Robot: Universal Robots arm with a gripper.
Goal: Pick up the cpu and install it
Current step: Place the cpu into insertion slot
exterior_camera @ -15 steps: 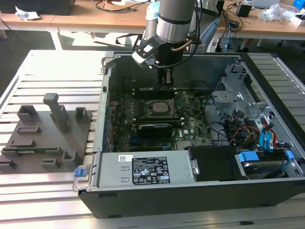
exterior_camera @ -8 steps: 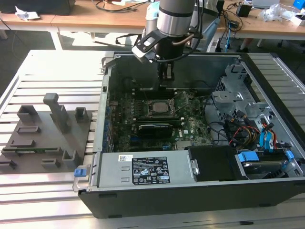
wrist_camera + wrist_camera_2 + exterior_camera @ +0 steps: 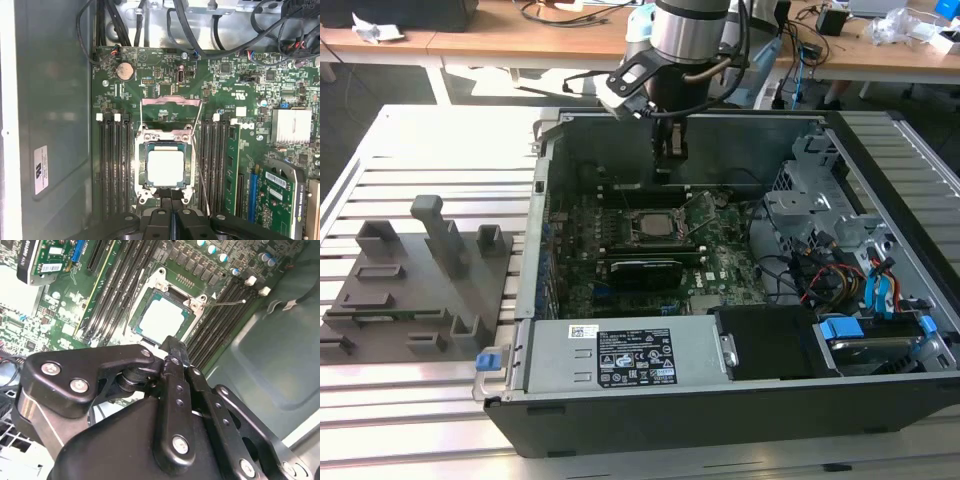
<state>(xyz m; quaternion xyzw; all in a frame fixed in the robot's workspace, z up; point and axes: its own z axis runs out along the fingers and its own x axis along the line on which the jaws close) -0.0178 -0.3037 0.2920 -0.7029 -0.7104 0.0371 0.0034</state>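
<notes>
silvery-pale and square, the small flat cpu (image 3: 167, 167) lies level in the silvery metal socket frame (image 3: 141, 167) on the green motherboard (image 3: 230, 100), with a dark green border showing round its metal top plate. the hinged metal load plate (image 3: 170, 107) stands flipped open just beside it. long black memory slots (image 3: 114, 165) flank the socket closely on two sides, and a thin metal lever (image 3: 202, 185) slants along one edge. the black gripper (image 3: 171, 212) hangs over the socket's rim, fingers pressed together on nothing. in the exterior view the grey case wall (image 3: 610, 150) stands near, behind the arm.
</notes>
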